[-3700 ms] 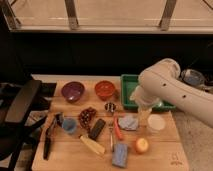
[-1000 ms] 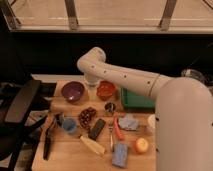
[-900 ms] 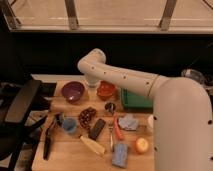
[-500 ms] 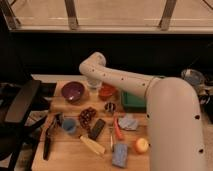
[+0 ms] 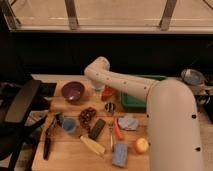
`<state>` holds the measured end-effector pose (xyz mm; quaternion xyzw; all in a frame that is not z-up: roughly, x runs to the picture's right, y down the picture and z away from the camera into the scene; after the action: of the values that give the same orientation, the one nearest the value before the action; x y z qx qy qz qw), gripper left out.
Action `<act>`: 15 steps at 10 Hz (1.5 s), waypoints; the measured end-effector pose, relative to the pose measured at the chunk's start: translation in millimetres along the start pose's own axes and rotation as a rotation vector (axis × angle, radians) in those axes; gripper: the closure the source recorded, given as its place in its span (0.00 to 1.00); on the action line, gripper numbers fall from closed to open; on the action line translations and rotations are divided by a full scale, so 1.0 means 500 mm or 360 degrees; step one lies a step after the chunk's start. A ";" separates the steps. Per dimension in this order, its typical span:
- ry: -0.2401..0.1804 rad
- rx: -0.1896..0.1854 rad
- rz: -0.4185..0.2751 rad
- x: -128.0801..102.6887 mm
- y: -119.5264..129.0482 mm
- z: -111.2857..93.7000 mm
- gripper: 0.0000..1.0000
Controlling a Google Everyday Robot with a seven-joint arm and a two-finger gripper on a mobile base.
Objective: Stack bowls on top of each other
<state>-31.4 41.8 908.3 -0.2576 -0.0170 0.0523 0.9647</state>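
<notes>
Item 1: dark purple bowl [image 5: 73, 91], upright on the wooden counter [image 5: 70, 155], at 11 o'clock from its centre.
Item 2: red-orange bowl [image 5: 109, 93], at 12 o'clock, apart from the purple one, not stacked.
Item 3: gripper [image 5: 98, 89], lowered between the bowls, just at 9 o'clock of the red-orange bowl; whether it is apart or together cannot be told.
Item 4: blue cup [image 5: 69, 125], at 9 o'clock.
Item 5: green tray [image 5: 131, 101], at 2 o'clock.
</notes>
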 end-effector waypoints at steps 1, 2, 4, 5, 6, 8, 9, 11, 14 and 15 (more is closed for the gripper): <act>-0.0056 -0.0020 -0.0005 0.010 -0.001 0.023 0.35; -0.0125 -0.0042 -0.0011 0.022 -0.001 0.043 0.35; -0.0197 -0.0076 -0.0069 0.017 0.005 0.069 0.49; -0.0215 -0.0075 -0.0112 0.015 0.006 0.074 0.59; -0.0215 -0.0056 -0.0135 0.015 0.004 0.069 0.71; -0.0214 -0.0014 -0.0195 -0.001 0.000 0.036 0.90; -0.0220 0.0004 -0.0230 -0.011 0.002 0.020 0.97; -0.0224 0.0082 -0.0313 -0.026 -0.008 -0.033 1.00; -0.0258 0.0246 -0.0464 -0.086 -0.019 -0.138 1.00; -0.0280 0.0301 -0.0518 -0.110 -0.021 -0.171 1.00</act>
<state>-80.1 -15.5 839.2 -0.1541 -0.1375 -0.0807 0.9751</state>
